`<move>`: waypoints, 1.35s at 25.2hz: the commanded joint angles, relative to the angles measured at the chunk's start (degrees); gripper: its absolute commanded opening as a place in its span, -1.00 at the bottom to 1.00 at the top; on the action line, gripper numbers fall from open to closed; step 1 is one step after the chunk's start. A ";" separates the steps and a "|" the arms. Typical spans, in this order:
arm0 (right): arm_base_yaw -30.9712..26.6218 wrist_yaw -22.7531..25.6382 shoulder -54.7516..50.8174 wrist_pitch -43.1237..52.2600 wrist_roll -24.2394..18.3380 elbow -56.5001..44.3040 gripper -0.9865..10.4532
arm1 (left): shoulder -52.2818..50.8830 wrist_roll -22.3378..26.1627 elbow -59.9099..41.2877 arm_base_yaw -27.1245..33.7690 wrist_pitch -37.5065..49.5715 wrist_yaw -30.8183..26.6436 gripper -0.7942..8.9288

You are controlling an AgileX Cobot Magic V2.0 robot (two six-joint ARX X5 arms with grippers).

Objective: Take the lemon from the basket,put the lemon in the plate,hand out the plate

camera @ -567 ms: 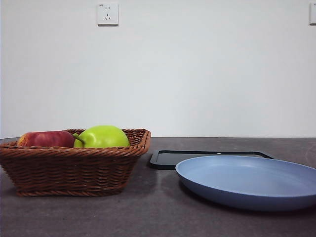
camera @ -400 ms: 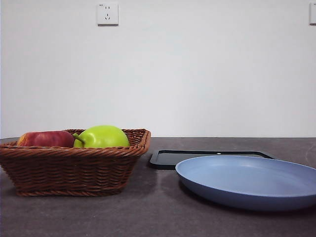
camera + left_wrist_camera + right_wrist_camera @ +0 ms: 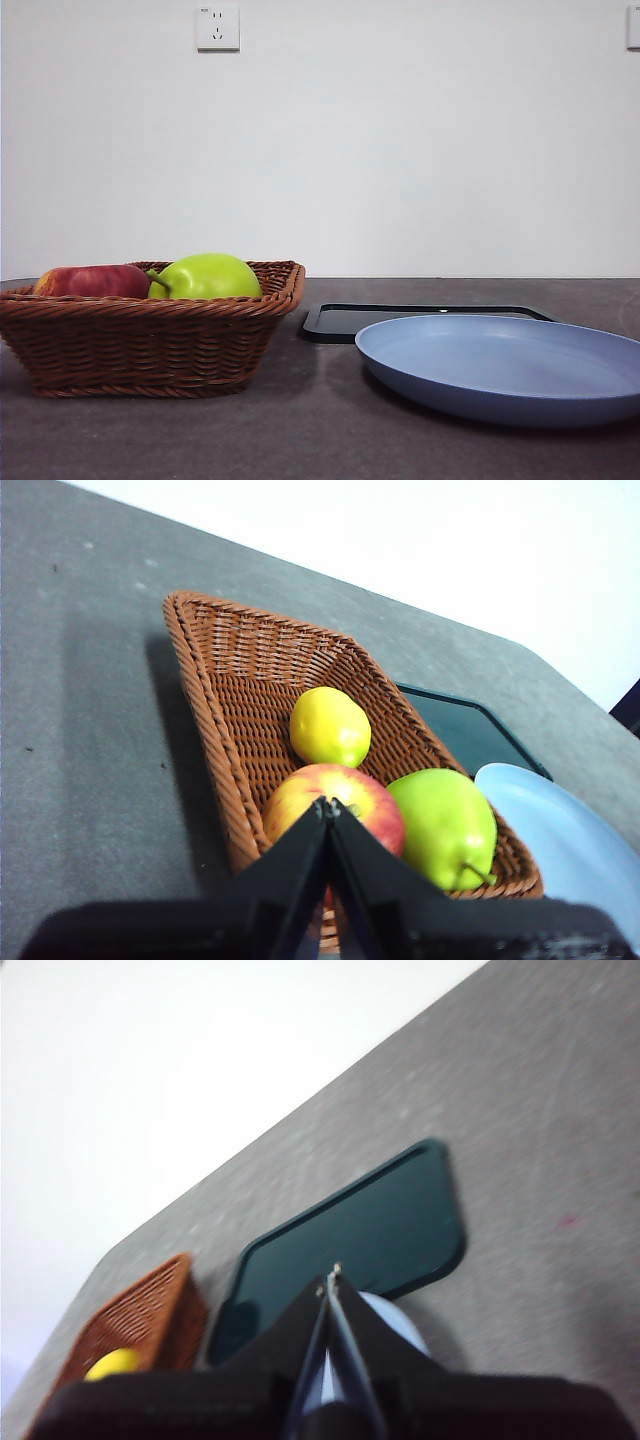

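Step 1, not started: lemon [image 3: 330, 726] sits in the basket [image 3: 222, 695], behind the apple [image 3: 335, 800] and pear [image 3: 443, 825]. Basket is at the surface's [image 3: 300, 430] left edge in front view; plate [image 3: 505, 365] at the right, partly over the tray [image 3: 340, 320]. Left tool [image 3: 328, 805] is held in front of the basket, tips pressed together, holding nothing. Right tool [image 3: 330, 1278] likewise closed, empty, in front of plate and tray. Next, I'd judge: left tool spreads, reaches past the apple onto the lemon.
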 commanded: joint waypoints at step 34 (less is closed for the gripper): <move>3.50 -5.95 58.88 -39.91 -30.75 46.40 -0.82 | 66.75 13.97 57.13 -19.10 -22.86 -8.66 -0.01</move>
